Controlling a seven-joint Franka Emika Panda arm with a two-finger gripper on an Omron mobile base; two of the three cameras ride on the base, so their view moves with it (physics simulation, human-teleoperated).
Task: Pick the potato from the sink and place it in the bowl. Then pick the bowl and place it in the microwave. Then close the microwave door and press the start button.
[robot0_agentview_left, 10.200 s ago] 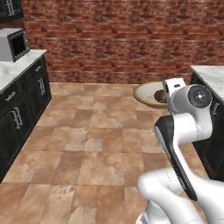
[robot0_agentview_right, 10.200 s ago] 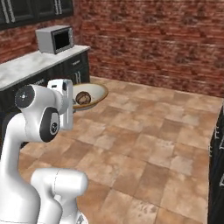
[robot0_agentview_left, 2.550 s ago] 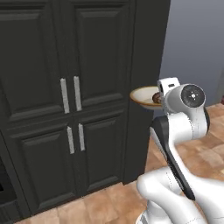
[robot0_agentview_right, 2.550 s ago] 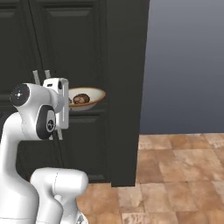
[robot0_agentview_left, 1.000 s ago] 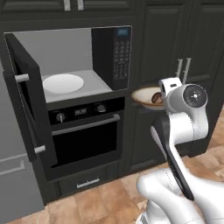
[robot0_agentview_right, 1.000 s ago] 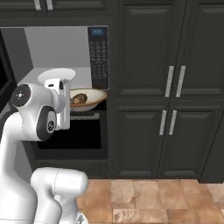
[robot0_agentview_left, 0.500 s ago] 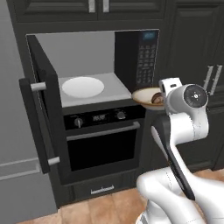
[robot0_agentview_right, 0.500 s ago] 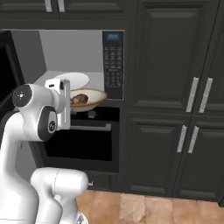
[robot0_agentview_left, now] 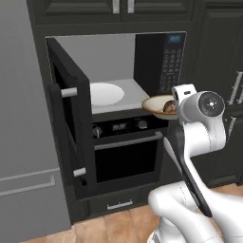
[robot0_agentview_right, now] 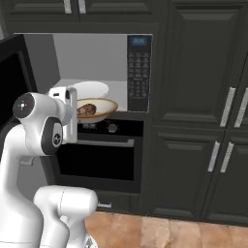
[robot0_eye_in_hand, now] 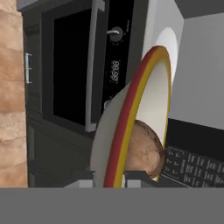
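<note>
- Left base view: the microwave point(robot0_agentview_left: 118, 71) stands open, its door point(robot0_agentview_left: 70, 128) swung out to the left with the bar handle facing the room. A white turntable point(robot0_agentview_left: 105, 93) lies on the grey floor inside. The oven point(robot0_agentview_left: 126, 152) sits directly below. The bowl point(robot0_agentview_left: 159, 105) hangs just outside the cavity's right front corner, level with its floor, and the potato point(robot0_agentview_left: 170, 107) lies in it against the arm's white head. The keypad point(robot0_agentview_left: 172, 61) is just above the bowl.
- Right base view: the bowl point(robot0_agentview_right: 98, 109) is held out level from the arm's upper end, in front of the cavity's lower edge, with the potato point(robot0_agentview_right: 87, 109) on the side nearest the arm. The turntable point(robot0_agentview_right: 89, 89) shows behind it. Tall dark cabinets point(robot0_agentview_right: 203, 106) fill the right side, well apart from the bowl.
- Hand view: rolled sideways. The gripper point(robot0_eye_in_hand: 109, 177) pinches the bowl's rim point(robot0_eye_in_hand: 131, 118) between its two fingertips point(robot0_eye_in_hand: 82, 176), one on the outer wall and one inside. The potato point(robot0_eye_in_hand: 146, 151) rests inside, close to the inner fingertip. Beyond the rim lie the oven's knob and display point(robot0_eye_in_hand: 116, 72) and the open cavity.
</note>
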